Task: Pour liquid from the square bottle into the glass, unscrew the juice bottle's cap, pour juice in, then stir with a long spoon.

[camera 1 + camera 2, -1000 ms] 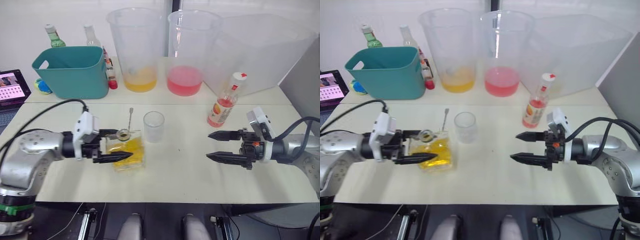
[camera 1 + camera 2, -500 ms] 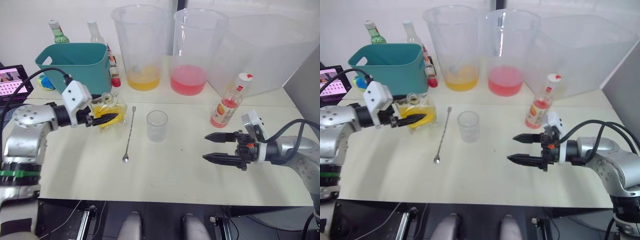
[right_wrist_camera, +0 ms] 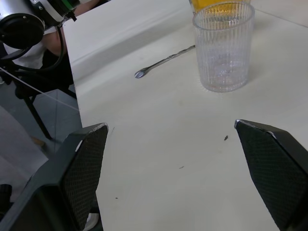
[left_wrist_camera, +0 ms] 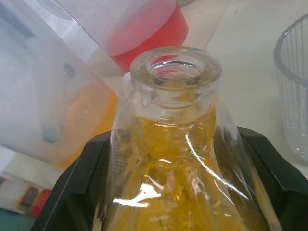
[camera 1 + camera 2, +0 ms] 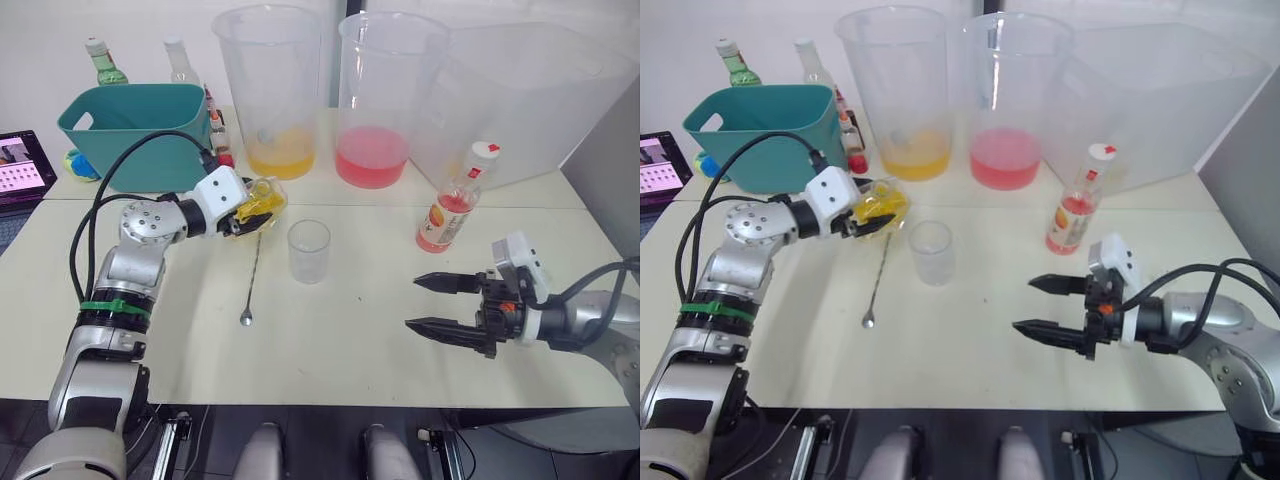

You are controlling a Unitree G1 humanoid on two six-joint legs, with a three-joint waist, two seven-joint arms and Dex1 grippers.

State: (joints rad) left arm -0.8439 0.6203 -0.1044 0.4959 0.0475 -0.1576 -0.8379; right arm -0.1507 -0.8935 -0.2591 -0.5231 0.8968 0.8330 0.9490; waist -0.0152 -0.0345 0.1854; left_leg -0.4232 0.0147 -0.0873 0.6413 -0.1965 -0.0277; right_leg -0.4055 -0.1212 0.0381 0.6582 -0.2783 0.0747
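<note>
The left hand (image 5: 243, 215) is clamped on the short square-sided clear glass bottle (image 5: 259, 202) of yellow liquid (image 4: 178, 159), holding it tipped above the cream desk (image 5: 350, 340) at about ten o'clock from the small clear ribbed tumbler (image 5: 308, 250), its open neck towards the tumbler. The long thin silver bar spoon (image 5: 251, 281) lies flat on the desk just beside the tumbler at nine o'clock. The right hand (image 5: 445, 303) hovers with fingers wide apart at four o'clock from the tumbler, while the slim plastic bottle of pink-red juice (image 5: 453, 211) with its white cap (image 5: 481, 152) stands at two o'clock.
</note>
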